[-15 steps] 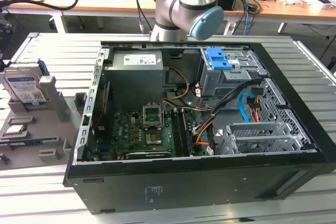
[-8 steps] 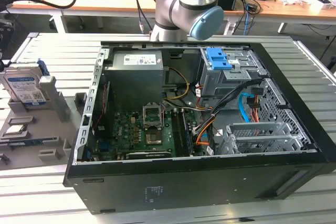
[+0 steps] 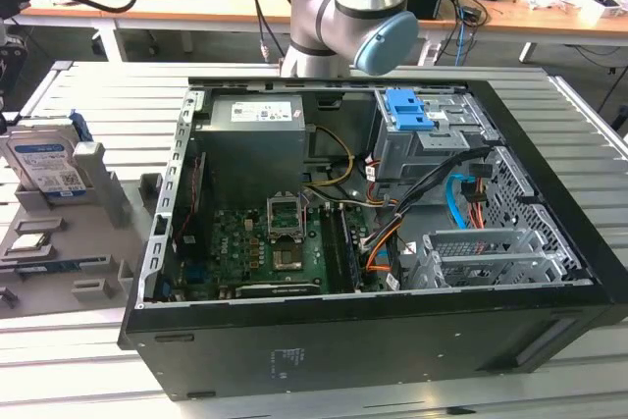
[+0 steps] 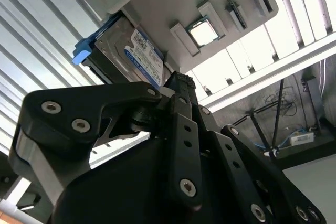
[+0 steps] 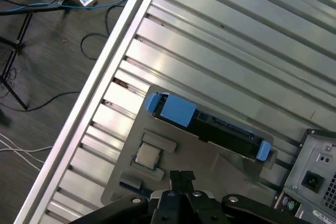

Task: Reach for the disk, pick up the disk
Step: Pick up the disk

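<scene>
in the exterior view i see the disk (image 3: 44,159) standing on edge in a grey holder (image 3: 108,193) on the slatted tabletop (image 3: 78,360), at about 9 o'clock from the open computer case (image 3: 392,340). the arm (image 3: 358,7) rises at the case's 12 o'clock. in both wrist views the gripper (image 4: 181,80) (image 5: 181,176) hangs over the holder near the disk, its fingers (image 5: 176,177) closed on nothing.

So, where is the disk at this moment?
The disk stands on edge in the grey holder at the exterior view's left, outside the open computer case, near the small square chip.
</scene>
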You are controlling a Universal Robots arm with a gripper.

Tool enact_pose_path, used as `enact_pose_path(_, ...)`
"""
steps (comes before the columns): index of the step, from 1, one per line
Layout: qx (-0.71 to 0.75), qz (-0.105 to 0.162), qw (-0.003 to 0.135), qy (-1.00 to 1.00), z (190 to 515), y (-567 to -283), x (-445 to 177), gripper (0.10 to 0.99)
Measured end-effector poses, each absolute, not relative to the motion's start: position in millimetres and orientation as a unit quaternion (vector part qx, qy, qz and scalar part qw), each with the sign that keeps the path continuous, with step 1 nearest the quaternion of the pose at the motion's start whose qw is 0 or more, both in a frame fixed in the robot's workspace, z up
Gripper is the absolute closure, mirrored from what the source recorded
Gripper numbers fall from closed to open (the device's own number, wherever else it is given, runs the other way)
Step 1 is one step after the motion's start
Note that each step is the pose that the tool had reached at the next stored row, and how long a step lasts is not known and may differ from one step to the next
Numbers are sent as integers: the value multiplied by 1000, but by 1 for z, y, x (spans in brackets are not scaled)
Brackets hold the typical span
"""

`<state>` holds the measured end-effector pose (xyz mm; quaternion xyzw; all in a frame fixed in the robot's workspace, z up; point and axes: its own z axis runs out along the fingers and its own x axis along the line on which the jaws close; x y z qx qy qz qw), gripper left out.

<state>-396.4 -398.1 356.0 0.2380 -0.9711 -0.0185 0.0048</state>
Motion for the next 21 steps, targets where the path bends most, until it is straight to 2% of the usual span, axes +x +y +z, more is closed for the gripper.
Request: enact_pose_path(21,382,-18,8,-924,356,-398,-396,980)
